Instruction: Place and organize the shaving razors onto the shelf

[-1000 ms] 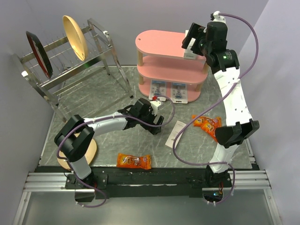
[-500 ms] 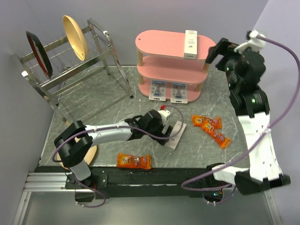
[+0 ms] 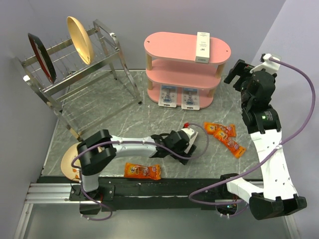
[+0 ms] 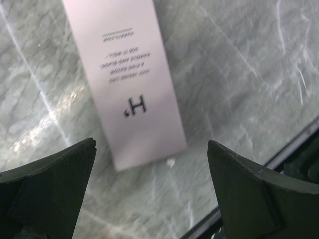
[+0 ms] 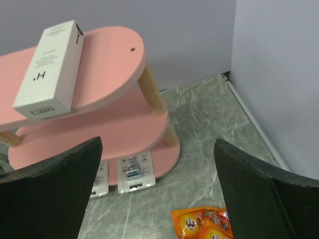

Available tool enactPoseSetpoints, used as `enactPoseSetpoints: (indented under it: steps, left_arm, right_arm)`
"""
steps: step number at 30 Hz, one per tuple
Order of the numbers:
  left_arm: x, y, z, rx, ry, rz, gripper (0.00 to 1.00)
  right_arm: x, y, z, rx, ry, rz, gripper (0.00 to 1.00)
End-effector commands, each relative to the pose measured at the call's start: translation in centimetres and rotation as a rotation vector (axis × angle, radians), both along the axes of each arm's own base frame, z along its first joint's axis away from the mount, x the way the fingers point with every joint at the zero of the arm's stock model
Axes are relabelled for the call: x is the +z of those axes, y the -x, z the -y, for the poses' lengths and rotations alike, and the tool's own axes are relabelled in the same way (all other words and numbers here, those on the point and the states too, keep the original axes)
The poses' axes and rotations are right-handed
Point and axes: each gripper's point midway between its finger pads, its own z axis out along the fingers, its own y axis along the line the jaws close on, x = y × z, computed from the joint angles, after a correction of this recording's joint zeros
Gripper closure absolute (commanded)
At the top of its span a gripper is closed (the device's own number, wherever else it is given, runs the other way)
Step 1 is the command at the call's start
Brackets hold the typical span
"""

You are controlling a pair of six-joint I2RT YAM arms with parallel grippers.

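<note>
Right arm: I have backed the right gripper (image 3: 238,73) away from the pink three-tier shelf with oval boards and light wooden posts (image 3: 169,47). Its jaws stand wide and empty.
Top board: the white oblong card box (image 3: 202,47) that sat in that gripper a second ago now lies alone near the board's right end. Its near end seems to poke just over the front edge.
Left arm: the left gripper (image 4: 149,164) has swung from the shelf's front down to a second white box (image 4: 129,84) lying flat on the grey marbled table (image 3: 114,109). The jaws are wide, straddling the box's near end, and I see no contact.
Razors: the two clear-fronted blue-and-white razor blister packs (image 3: 168,95) lie side by side at the front of the lowest board. I cannot tell whether they overhang it.
Meaning: I judge the razors placed; the work in hand is the plain boxes.
Edges: the second white box is clear of the table's near rail, so I have some room on that side.
Clutter: one orange snack packet (image 3: 142,171) lies just beside the left arm, and an orange packet pair (image 3: 224,137) lies to the gripper's right.
Open room: there is bare marble between the left gripper and the shelf. The wire dish rack (image 3: 75,64) is well apart.
</note>
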Motion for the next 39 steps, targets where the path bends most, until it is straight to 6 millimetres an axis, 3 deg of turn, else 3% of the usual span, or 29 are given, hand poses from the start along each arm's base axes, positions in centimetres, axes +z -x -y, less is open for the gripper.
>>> enactPoseSetpoints:
  steps: [1, 4, 8, 11, 17, 18, 23, 24, 26, 29, 34, 39]
  left_arm:
    - [-0.5, -1.4, 0.8, 0.116, -0.048, 0.063, 0.01]
    - [-1.2, -1.6, 1.3, 0.133, -0.08, 0.069, 0.08]
    - [-1.6, -1.7, 1.3, 0.135, -0.102, 0.072, 0.28]
    - [-1.9, -1.3, 1.1, 0.122, -0.115, 0.052, 0.32]
    - [0.6, -1.4, 1.2, 0.055, -0.089, 0.105, 0.45]
    - [1.8, -1.4, 1.1, 0.038, -0.069, 0.118, 0.48]
    - [4.0, -2.0, -0.8, -0.037, -0.064, 0.187, 0.6]
    - [5.3, -2.1, -1.1, -0.065, -0.051, 0.216, 0.61]
    - [6.2, -3.1, -2.3, -0.055, -0.061, 0.245, 0.62]
    - [10.9, -4.4, -4.3, -0.031, -0.022, 0.343, 0.64]
    - [16.1, -6.3, -8.3, 0.023, 0.006, 0.412, 0.62]
    - [24.1, -10.1, -12.0, 0.152, 0.061, 0.575, 0.58]
  right_arm:
    - [2.7, 1.6, 0.2, 0.007, -0.041, 0.119, 0.0]
    - [2.5, 2.1, 0.3, 0.014, -0.062, 0.128, 0.0]
    - [2.4, 2.8, 0.3, 0.02, -0.073, 0.141, 0.0]
    - [2.8, 3.5, 0.4, 0.021, -0.056, 0.152, 0.0]
    - [2.8, 3.8, 1.0, -0.006, -0.028, 0.156, 0.0]
    - [2.6, 3.6, 1.2, -0.014, -0.027, 0.148, 0.0]
    - [1.9, 2.5, 1.7, -0.034, -0.031, 0.121, 0.0]
    - [1.8, 2.4, 1.8, -0.039, -0.027, 0.116, 0.0]
    - [2.0, 1.9, 2.0, -0.044, -0.007, 0.11, 0.0]
    - [2.0, 1.3, 2.2, -0.044, 0.048, 0.099, 0.0]
    - [1.4, 0.4, 2.3, -0.029, 0.132, 0.062, 0.0]
    - [0.6, -0.6, 2.4, -0.03, 0.157, 0.032, 0.0]
